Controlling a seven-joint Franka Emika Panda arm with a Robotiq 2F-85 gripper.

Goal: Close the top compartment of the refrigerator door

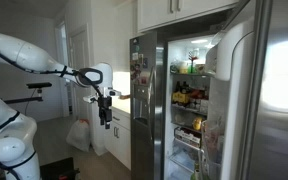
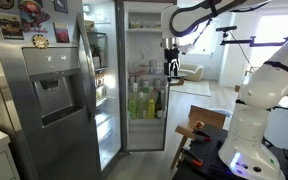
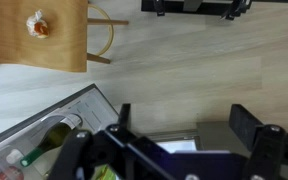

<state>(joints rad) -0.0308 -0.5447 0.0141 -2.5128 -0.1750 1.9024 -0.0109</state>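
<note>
Jaws spread wide, nothing held. Gripper (image 1: 106,112) hangs near the refrigerator door (image 1: 144,100), which stands swung open off the refrigerator (image 1: 189,90), interior lit. Best bet: put flat contact on the door's outer face near the free edge, up high, then push steadily along the hinge arc. Bottles (image 3: 46,140) in the door bin could rattle. Wooden seat (image 3: 59,35) and white bag (image 1: 79,135) sit nearby; dispenser door is shut.
</note>
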